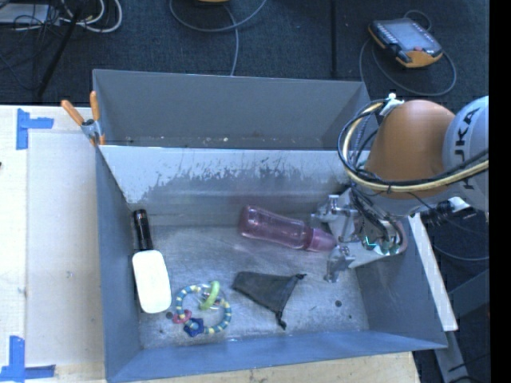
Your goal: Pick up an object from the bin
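Gripper (pixel 333 242) sits low at the right side of the grey metal bin (pixel 231 122). Fingers are spread wide, one twd the back wall, the other twd the front. The darker cap end of a pink see-through plastic bottle (pixel 275 227) lies between them. Not pinched yet, far as I can tell.

Bottle lies on its side on the bin floor, right of centre and nearer the back wall, cap end pointing at the right wall.

Handling, my guess: light, prob. empty, stiff but smooth & round, so it'll roll or squirt out if squeezed off-centre. Cap end is narrow, and a grip there lets the long body hang & swing. Better on the body close to the neck, across its axis.

Other stuff:
- Dark grey triangular scrap of fabric (pixel 267 288), near the gripper's front finger but apart, twd the front edge.
- White oblong block w/ black handle (pixel 150 278), along the left wall.
- Ring of coloured beads (pixel 201 308), near the front-left corner.
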`<move>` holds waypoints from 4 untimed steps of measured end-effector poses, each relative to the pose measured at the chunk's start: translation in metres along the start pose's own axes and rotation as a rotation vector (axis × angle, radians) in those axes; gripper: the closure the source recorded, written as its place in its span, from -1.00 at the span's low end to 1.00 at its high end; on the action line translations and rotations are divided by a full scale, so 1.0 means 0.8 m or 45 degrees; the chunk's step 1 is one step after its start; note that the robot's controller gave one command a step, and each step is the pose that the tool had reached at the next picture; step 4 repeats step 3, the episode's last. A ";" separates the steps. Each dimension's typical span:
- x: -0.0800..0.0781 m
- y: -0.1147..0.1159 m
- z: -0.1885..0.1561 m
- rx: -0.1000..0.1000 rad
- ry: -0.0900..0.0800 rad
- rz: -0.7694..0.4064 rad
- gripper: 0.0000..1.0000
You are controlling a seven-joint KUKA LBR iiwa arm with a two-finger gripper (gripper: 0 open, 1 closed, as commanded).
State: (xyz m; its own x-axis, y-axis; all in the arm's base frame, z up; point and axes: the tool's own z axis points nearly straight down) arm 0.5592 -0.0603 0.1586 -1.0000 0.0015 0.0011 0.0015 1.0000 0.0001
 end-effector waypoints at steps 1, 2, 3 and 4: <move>0.001 0.046 0.104 -0.001 0.000 -0.691 1.00; 0.001 0.046 0.104 -0.001 0.000 -0.692 1.00; 0.037 0.068 -0.073 -0.001 -0.003 -0.759 1.00; 0.037 0.068 -0.073 -0.001 -0.003 -0.759 1.00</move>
